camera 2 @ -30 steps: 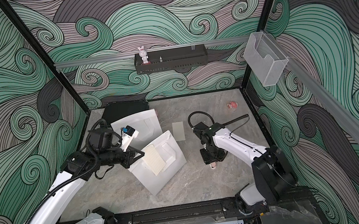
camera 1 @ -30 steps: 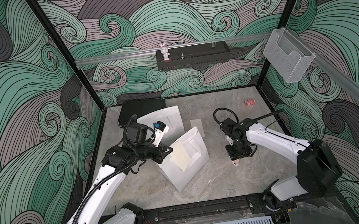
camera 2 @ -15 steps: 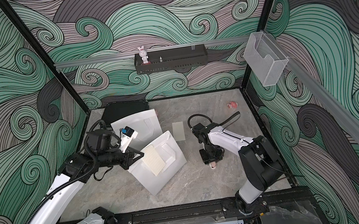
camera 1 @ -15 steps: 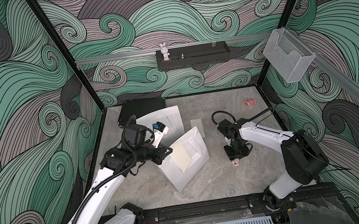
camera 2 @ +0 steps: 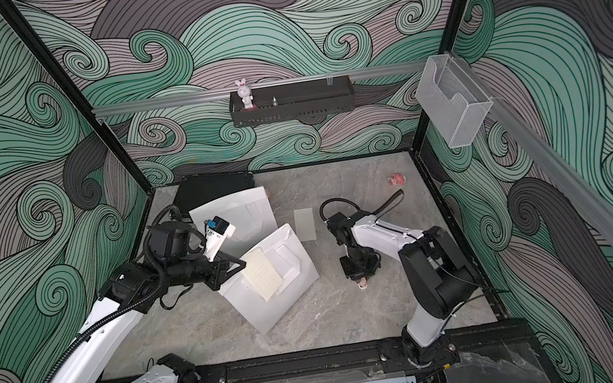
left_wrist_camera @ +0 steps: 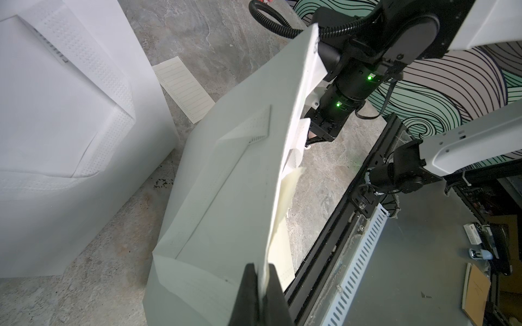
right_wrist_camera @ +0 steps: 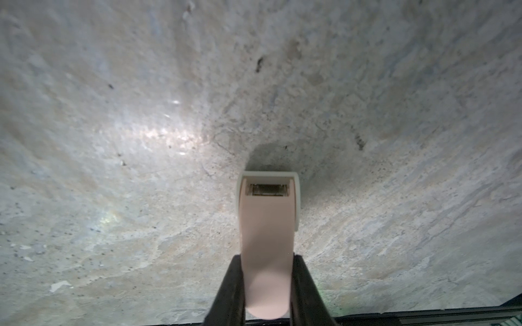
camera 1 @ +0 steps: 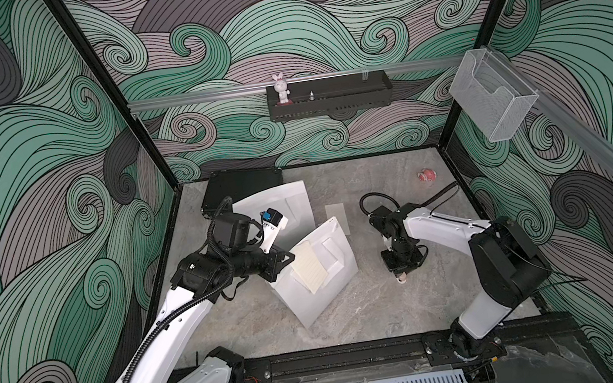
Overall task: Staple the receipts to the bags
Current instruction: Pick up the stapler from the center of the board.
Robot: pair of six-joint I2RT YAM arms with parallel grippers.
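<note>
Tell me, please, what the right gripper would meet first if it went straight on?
The grey tabletop, most likely: the right gripper points down at it, and the pink stapler it holds would touch first.

In both top views the whole scene is seen from high above the front, tilted down onto the tabletop (camera 1: 356, 317); almost the same field is shared. From the left wrist, the raised bag (left_wrist_camera: 226, 197) is viewed closely along the left fingers (left_wrist_camera: 247, 296). From the right wrist, the tabletop is faced at very close range past the stapler (right_wrist_camera: 267, 240).
</note>
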